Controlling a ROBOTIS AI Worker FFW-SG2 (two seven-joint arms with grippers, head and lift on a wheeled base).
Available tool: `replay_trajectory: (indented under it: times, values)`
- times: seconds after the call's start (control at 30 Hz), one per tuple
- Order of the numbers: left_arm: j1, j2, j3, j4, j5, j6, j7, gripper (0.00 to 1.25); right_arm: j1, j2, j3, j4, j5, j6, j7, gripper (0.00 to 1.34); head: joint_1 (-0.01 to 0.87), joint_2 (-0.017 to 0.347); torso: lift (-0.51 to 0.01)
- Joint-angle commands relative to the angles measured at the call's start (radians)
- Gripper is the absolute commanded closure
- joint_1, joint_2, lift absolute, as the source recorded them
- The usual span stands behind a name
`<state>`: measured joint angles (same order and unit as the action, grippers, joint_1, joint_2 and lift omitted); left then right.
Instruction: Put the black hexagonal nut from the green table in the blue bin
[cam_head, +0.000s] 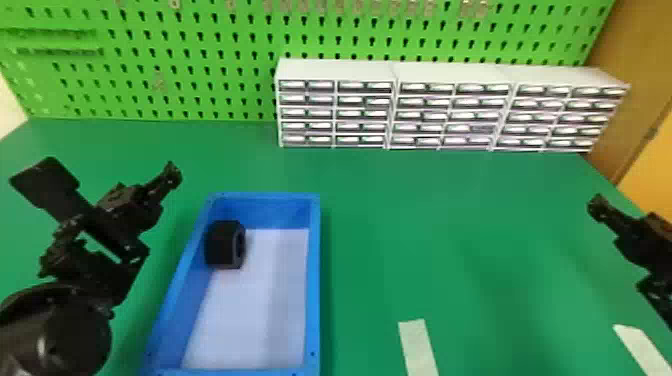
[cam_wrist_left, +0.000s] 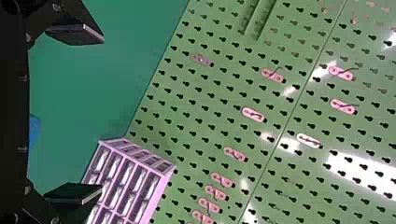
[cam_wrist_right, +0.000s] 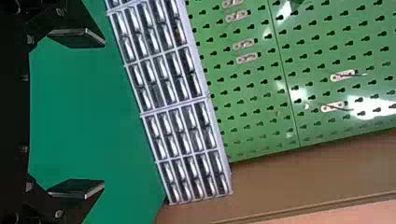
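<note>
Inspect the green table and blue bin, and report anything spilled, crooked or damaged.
Nothing stands out. The black hexagonal nut rests inside the blue bin by its left wall, hole facing sideways, and I see no spill or damage on the green table.

From where I stand, this looks like a workshop bench — a green table (cam_head: 450, 225) backed by a green pegboard (cam_head: 200, 65) with small hooks on it. White cabinets of little drawers (cam_head: 450, 107) line the table's back edge — the sort used for small parts.
</note>
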<state>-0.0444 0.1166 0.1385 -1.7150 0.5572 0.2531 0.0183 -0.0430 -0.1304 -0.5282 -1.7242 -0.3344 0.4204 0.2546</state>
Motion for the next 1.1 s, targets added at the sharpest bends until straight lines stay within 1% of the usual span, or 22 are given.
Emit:
replay_trajectory:
  times: [0.0, 1.07]
  values:
    - [0.000, 0.000, 0.000, 0.000, 0.000, 0.000, 0.000, 0.16, 0.000, 0.000, 0.002, 0.000, 0.000, 0.001, 0.000, 0.22, 0.692, 0.009, -0.097]
    - [0.000, 0.000, 0.000, 0.000, 0.000, 0.000, 0.000, 0.16, 0.000, 0.000, 0.005, 0.002, -0.002, 0.001, 0.000, 0.22, 0.692, 0.009, -0.097]
